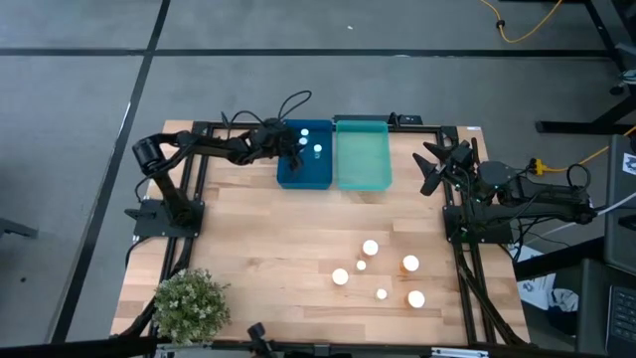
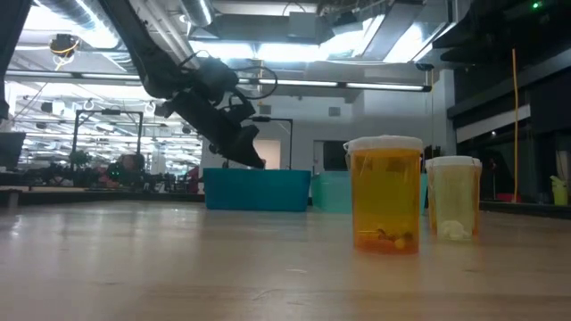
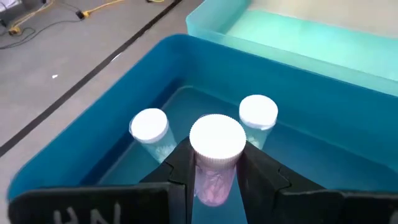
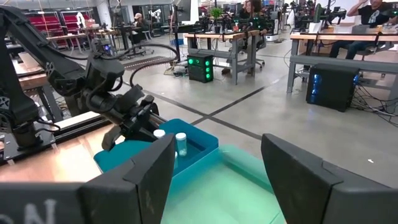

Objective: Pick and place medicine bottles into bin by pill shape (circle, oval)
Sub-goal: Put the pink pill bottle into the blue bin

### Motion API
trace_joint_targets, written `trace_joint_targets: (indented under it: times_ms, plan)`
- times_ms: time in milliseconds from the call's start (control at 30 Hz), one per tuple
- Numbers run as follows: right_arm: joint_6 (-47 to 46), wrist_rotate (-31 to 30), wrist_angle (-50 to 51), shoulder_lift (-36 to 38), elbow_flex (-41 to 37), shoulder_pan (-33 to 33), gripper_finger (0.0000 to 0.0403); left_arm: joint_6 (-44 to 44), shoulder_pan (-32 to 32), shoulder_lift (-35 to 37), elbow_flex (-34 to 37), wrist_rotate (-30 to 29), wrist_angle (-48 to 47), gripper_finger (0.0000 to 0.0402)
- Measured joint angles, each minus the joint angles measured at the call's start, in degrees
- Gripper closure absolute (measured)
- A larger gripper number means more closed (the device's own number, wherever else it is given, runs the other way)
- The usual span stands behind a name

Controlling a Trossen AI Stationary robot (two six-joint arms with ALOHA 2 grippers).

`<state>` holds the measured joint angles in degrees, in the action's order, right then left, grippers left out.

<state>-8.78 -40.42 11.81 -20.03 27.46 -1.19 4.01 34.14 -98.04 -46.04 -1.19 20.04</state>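
Nearest in the low view: a wide amber bottle (image 2: 386, 194), translucent plastic with a ridged white cap, standing upright on the pale wooden worktop (image 2: 178, 267), a few small pills at its bottom. Just beside it, a paler yellowish bottle (image 2: 453, 199), also white-capped, something white inside. No readable label on either.

From above: six white-capped medicine bottles (image 1: 370, 247) scattered loose on the plank worktop's near right part, two slimmer than the rest. Small leafy potted plant (image 1: 191, 304) at the near left corner.

Farther back, two smooth rectangular plastic bins side by side and touching at the far edge: dark blue bin (image 1: 304, 169) on the left, teal bin (image 1: 364, 159) on the right, nothing visible inside the teal one.

Left gripper (image 3: 216, 163) reaching over the blue bin, dark fingers (image 3: 180, 163) clamped on a slim clear bottle (image 3: 216, 143) with a round ribbed white cap, held upright above the bin floor. Two more white-capped slim bottles (image 3: 149, 125) standing inside the blue bin behind it. White lettering on the gripper body, partly cut off, not legible.

Right gripper (image 1: 434, 167) parked at the worktop's right edge near the teal bin, fingers (image 4: 149, 180) spread wide apart, holding nothing.
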Motion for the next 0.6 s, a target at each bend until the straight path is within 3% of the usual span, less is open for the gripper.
trace_joint_targets:
  times_ms: [233, 600]
  plan:
    - [0.05, -0.02, 0.02, 0.02, 0.0, -0.02, 0.0163, -0.32, -0.88, -5.75, 0.09, -0.33, 4.87, 0.0324]
    - [0.18, 0.0, 0.1, 0.02, 0.0, -0.02, 0.0163, -0.43, -0.68, -5.85, 0.07, -0.94, 4.44, 0.0324]
